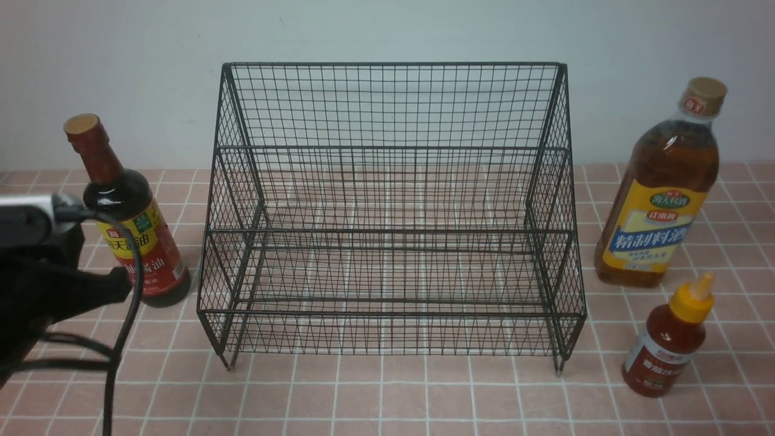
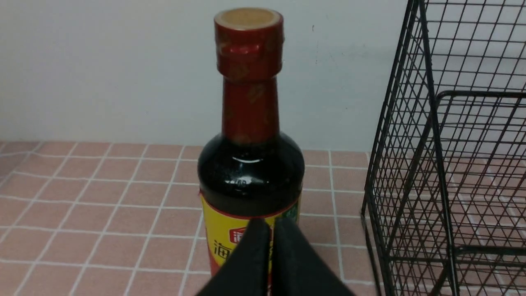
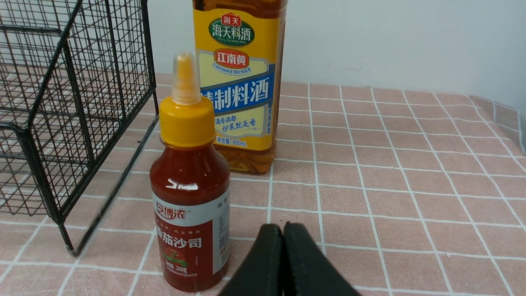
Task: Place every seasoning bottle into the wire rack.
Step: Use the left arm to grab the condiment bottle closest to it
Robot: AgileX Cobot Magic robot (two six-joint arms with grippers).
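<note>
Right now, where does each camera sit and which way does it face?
Front view: between the arms, facing forward at the wire rack; the left arm shows.
Left wrist view: on the left wrist, facing the dark soy bottle; the shut left gripper shows.
Right wrist view: on the right wrist, facing the small red sauce bottle and amber bottle; the shut right gripper shows.
Shared: all three catch the wire rack.

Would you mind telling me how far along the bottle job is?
Done: nothing; the wire rack holds no bottles. In hand: nothing; the left gripper is shut, facing the dark soy bottle, and the right gripper is shut near the red sauce bottle. Left: those two and the amber bottle, all standing on the table.
</note>
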